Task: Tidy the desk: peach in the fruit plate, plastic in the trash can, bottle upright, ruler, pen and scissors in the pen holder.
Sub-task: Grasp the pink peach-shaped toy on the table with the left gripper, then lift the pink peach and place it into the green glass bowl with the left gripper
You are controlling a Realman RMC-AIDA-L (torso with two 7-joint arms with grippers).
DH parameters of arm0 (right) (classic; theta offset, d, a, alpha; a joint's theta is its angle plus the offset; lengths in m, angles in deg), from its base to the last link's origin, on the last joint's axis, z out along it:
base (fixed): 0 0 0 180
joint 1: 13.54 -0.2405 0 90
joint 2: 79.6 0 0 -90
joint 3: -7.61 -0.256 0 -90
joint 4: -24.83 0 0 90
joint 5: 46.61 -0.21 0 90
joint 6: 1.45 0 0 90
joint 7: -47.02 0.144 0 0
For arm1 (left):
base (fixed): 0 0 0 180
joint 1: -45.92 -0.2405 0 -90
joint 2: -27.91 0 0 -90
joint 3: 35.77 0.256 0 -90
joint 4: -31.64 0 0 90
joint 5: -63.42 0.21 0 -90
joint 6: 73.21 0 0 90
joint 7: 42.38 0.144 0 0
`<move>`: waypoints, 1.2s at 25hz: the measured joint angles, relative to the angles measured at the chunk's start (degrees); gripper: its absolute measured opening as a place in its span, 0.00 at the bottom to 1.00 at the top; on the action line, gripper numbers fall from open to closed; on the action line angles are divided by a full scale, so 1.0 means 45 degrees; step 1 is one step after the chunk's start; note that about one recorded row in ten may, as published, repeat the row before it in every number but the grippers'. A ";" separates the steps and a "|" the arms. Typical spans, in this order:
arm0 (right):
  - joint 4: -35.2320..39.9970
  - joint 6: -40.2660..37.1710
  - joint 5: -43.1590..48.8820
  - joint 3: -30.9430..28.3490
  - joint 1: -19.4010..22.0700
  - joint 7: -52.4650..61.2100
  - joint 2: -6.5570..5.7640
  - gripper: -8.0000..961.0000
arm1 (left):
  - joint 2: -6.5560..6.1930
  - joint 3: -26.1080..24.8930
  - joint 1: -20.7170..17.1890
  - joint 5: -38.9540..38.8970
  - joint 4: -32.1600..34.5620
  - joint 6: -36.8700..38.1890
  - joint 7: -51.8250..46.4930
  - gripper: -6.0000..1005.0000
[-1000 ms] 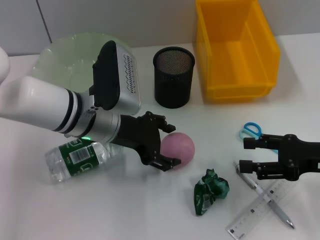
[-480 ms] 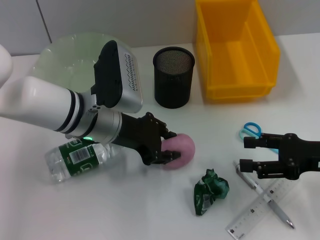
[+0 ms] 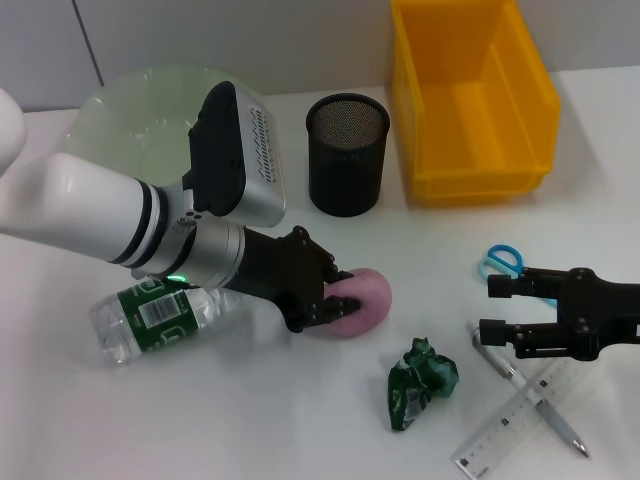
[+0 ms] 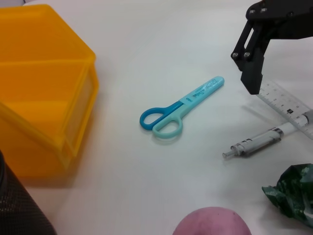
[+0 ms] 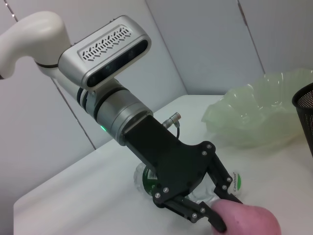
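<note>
Pink peach (image 3: pixel 360 300), yellow bin (image 3: pixel 470 95), blk mesh holder (image 3: pixel 346 155) (scissors (image 4: pixel 178 110) blue/teal)

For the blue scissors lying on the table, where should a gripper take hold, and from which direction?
The scissors lie flat and closed, clear of the pen and ruler. Probably best gripped from straight above, jaws across the narrow closed blades just beyond the finger loops, since the wide loops would likely need a wider opening. The right gripper is nearest.

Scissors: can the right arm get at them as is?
Probably yes. The scissors lie flat on bare table just beyond the right gripper, nothing between them. The pen and ruler cross on its near side, out of the way.
</note>
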 joint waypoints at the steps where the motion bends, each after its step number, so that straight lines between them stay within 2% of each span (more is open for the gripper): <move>1: -0.0008 0.0000 0.0000 0.0000 0.0000 0.0000 0.0001 0.86 | 0.0000 0.0000 0.0000 0.0000 0.0000 0.0000 0.0000 0.28; 30: -0.0032 0.0140 -0.0002 0.0000 0.0020 -0.0002 0.0011 0.86 | 0.0000 0.0021 -0.0066 -0.0218 0.0185 0.0029 -0.0055 0.06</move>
